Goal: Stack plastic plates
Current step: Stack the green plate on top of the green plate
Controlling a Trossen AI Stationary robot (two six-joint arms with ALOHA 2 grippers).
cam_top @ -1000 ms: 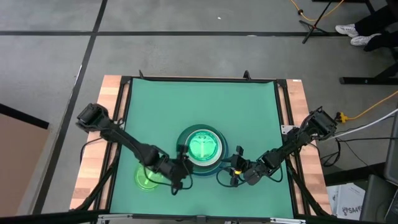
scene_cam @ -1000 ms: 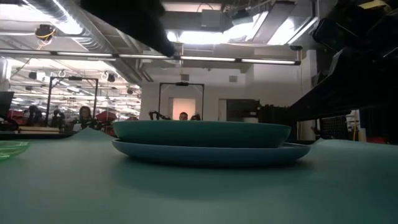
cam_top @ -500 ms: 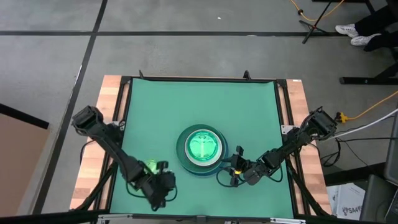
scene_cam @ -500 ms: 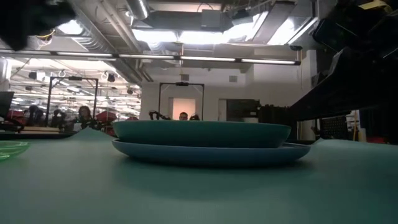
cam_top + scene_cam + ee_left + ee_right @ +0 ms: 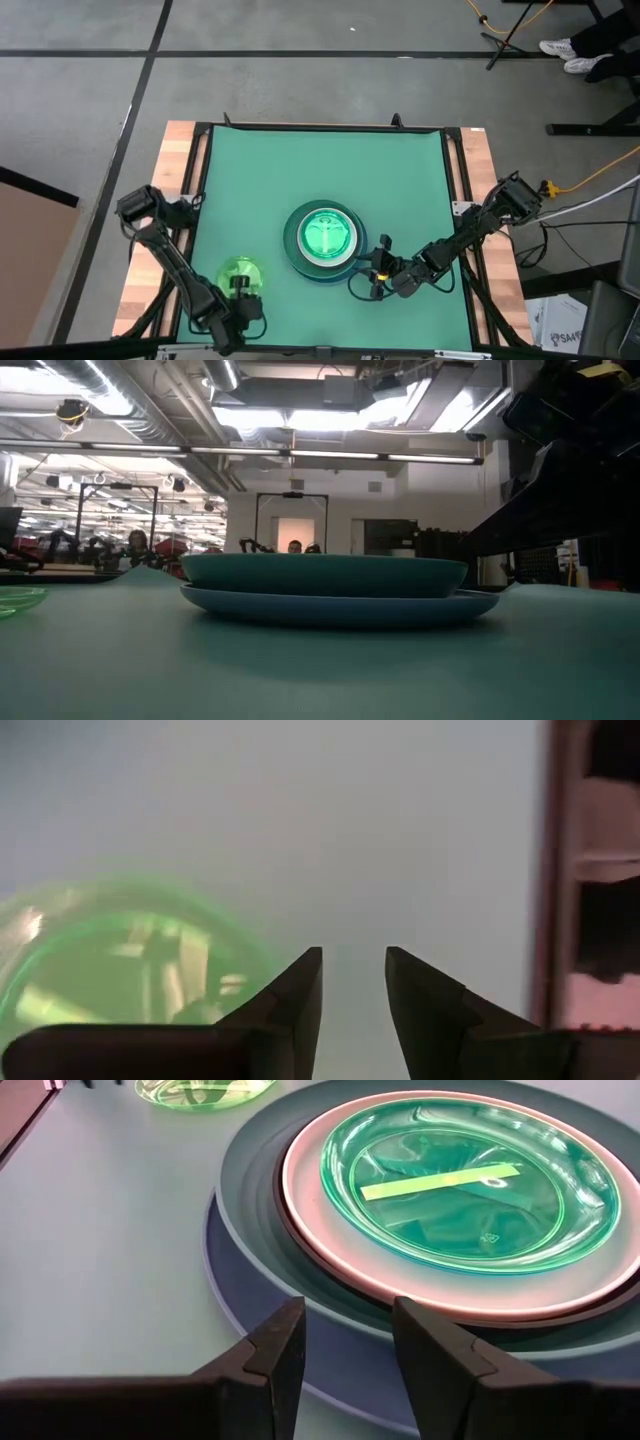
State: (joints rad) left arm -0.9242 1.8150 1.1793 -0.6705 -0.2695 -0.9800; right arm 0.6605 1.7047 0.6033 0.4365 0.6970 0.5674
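Hovering near the loose lime-green plate [image 5: 240, 272], left gripper [image 5: 243, 311] slightly spread, empty. Needing a rim pinch, then centring over the stack [image 5: 322, 241]. Waiting right of it, right gripper [image 5: 376, 283] parted.

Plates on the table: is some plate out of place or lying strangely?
One lime-green plate lies alone near the left gripper, apart from the stack. The stack itself sits level, and nothing looks spilled or damaged.

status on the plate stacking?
Left gripper open, empty, at near edge beside loose lime plate. Right gripper open, parked by stack. Lime plate not yet stacked. Nothing in the way.
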